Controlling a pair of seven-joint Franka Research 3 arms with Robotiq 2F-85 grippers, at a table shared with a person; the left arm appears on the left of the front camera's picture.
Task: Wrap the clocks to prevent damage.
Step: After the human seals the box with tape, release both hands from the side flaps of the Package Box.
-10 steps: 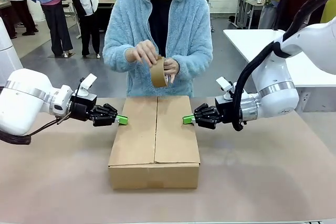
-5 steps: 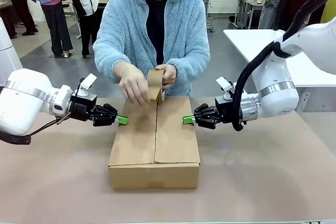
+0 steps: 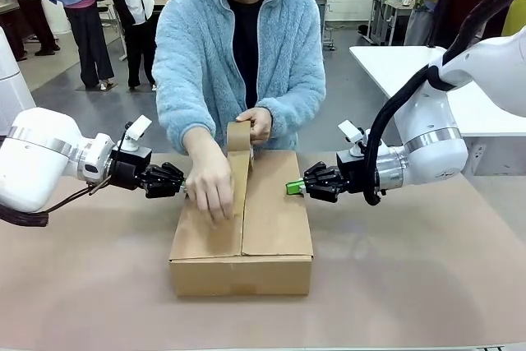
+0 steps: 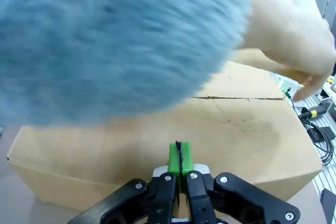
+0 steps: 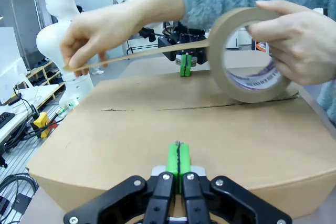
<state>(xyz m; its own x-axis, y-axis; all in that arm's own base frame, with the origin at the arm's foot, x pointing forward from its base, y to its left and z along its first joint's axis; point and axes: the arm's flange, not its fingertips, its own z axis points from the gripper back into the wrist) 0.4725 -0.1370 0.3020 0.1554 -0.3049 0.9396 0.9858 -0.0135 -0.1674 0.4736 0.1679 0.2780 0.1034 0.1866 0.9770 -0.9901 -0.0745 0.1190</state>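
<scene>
**Now the tape comes down along the seam**

A second ago the person held the tape roll up at chest height, picking at its end. Since then the roll has dropped to the far edge of the cardboard box, and one hand has drawn a strip toward the robot along the centre seam, while the other hand steadies the roll. The left claw and the right claw have not budged: each is clenched on nothing, green tips resting on top of the box near opposite long edges, bracing it on the surface. The clocks must be inside; the flaps are shut, so I cannot see them. To my eye, wrapping is over and sealing has begun.
</scene>
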